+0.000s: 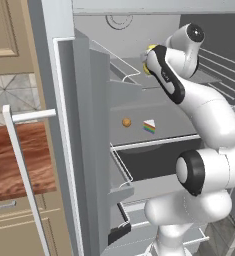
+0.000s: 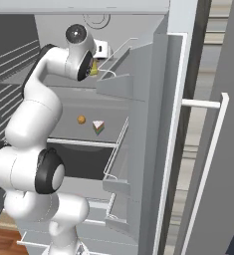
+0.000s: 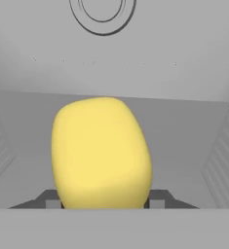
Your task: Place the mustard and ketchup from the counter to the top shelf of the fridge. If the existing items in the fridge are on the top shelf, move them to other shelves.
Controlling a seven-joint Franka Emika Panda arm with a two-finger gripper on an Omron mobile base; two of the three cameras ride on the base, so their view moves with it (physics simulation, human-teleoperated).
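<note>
The mustard [image 3: 102, 151], a squat yellow bottle, sits between my gripper's [image 3: 105, 202] two dark fingertips [image 3: 51, 199], which press against its sides. In the base views my gripper [image 1: 148, 59] reaches into the upper part of the open fridge [image 1: 134, 30], and a bit of the mustard [image 2: 93, 67] shows beside the wrist. The top shelf [image 3: 184, 146] lies flat and grey just under the bottle. One shelf lower rest the rainbow cake wedge [image 1: 149, 126] and the tiny orange ball [image 1: 126, 122]. The ketchup is out of view. The counter [image 1: 19, 160] runs to the left of the fridge.
The open fridge door [image 1: 84, 150] stands at the left with its white bar handle [image 1: 24, 175] and wire-edged bins [image 1: 120, 170]. In the right base view that door [image 2: 138, 149] is on the right. Ribbed side walls [image 3: 223, 160] close in the shelf space.
</note>
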